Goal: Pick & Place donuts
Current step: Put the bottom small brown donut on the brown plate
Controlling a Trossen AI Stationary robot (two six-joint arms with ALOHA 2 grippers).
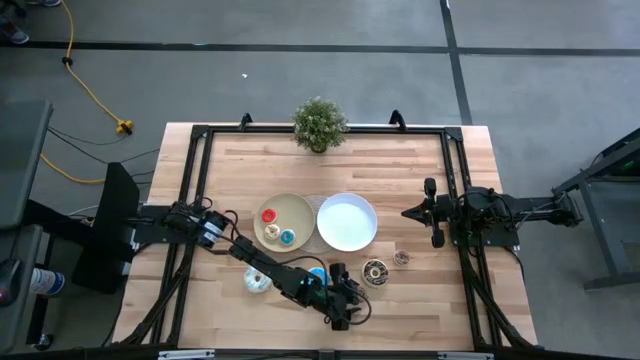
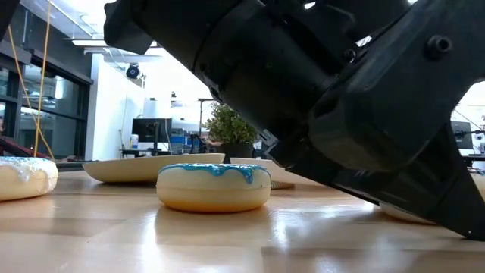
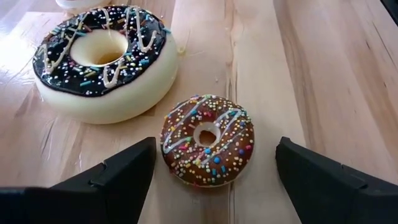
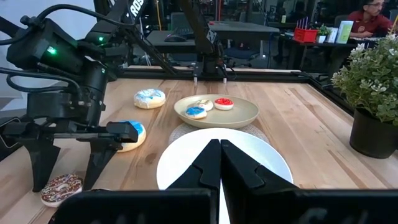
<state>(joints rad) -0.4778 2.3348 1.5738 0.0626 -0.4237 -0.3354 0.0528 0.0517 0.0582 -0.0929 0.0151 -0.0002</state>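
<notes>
My left gripper (image 3: 214, 155) is open near the table's near edge (image 1: 345, 308). Its fingers stand on either side of a small brown sprinkled donut (image 3: 208, 140) that lies flat on the table; they do not touch it. Just beyond it lies a large dark-iced donut (image 3: 106, 59) (image 1: 375, 270). A blue-iced donut (image 2: 214, 186) (image 1: 317, 272) and a whitish one (image 1: 257, 280) lie to the left. The beige plate (image 1: 300, 205) holds red (image 4: 223, 103), white (image 4: 205, 104) and blue (image 4: 195, 112) small donuts. My right gripper (image 4: 219, 152) is shut and waits at the right (image 1: 407, 212).
A white plate (image 1: 347, 222) sits right of the beige one, on a round mat. Another small brown donut (image 1: 401, 258) lies right of the dark one. A potted plant (image 1: 320, 125) stands at the far edge. A black frame (image 1: 455, 150) runs around the table. A person (image 4: 370, 15) sits in the room beyond.
</notes>
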